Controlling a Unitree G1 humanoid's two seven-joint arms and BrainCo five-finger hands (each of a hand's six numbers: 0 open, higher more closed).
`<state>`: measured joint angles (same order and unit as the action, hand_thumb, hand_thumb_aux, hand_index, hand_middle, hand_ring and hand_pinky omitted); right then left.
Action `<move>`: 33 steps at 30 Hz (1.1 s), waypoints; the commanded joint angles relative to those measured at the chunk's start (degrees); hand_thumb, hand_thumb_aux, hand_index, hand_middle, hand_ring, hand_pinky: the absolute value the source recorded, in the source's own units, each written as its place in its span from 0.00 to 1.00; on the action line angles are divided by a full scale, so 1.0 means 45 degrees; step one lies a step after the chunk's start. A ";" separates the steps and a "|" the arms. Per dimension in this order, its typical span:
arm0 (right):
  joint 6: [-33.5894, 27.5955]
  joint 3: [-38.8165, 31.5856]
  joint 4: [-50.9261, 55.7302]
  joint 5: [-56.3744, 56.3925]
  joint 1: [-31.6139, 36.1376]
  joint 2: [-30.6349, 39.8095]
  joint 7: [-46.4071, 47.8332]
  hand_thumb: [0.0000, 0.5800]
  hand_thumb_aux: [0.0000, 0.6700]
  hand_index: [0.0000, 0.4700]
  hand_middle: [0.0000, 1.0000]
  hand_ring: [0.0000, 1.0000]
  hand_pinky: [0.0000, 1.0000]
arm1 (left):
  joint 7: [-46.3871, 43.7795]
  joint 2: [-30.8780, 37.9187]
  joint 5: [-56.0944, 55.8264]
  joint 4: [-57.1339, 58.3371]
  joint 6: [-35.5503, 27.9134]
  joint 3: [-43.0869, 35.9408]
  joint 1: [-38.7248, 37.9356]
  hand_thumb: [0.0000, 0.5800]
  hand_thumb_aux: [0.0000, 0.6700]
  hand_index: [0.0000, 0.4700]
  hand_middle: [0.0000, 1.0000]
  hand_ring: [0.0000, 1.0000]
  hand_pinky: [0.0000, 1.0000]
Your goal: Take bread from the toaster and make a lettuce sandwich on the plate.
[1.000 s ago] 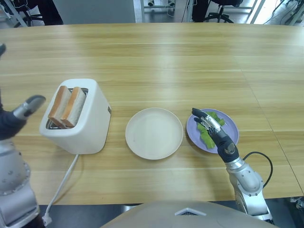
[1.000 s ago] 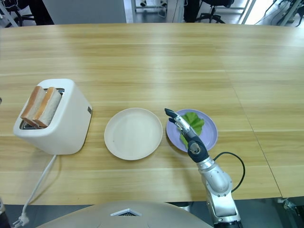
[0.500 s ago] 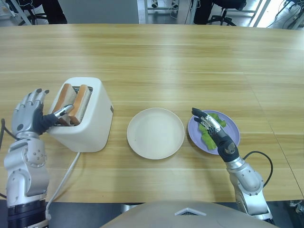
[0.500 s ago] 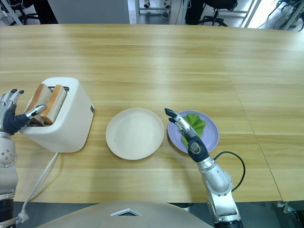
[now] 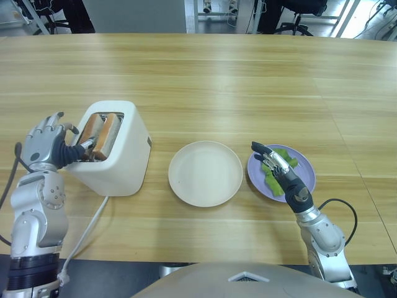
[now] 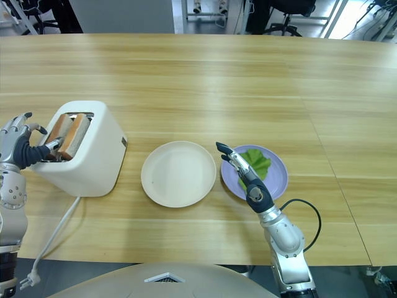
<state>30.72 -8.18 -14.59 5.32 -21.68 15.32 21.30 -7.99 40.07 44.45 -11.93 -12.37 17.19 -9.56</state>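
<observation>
A white toaster [image 5: 118, 155] stands at the left of the wooden table with two slices of bread [image 5: 102, 131] upright in its slots. My left hand [image 5: 48, 144] sits against the toaster's left side, fingers spread, one fingertip [image 5: 84, 148] at the near end of the slices; it holds nothing. An empty cream plate [image 5: 205, 173] lies in the middle. To its right is a purple plate [image 5: 308, 180] with green lettuce [image 5: 285, 154]. My right hand [image 5: 280, 167] hovers over the purple plate's near-left part, fingers stretched out and open.
The toaster's white cord [image 5: 85, 231] runs from its front down to the table's near edge. A seam in the tabletop [image 5: 338, 130] runs front to back on the right. Office chairs stand beyond the far edge.
My left hand has come in from the left edge and closed up to the toaster's side, its fingertip now by the bread. The camera view has shifted a little. The right hand has kept still.
</observation>
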 commanded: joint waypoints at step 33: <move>-0.0036 -0.0115 -0.0363 -0.0269 0.0012 -0.0045 -0.0084 0.00 0.00 0.00 0.00 0.00 0.00 | 0.3608 -0.1622 -0.4924 -0.1849 0.3423 0.3188 0.2415 1.00 1.00 0.98 1.00 1.00 1.00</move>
<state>30.67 -8.88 -15.42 4.79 -21.72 14.89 21.01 6.70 32.92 24.12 -19.22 1.06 29.36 -0.10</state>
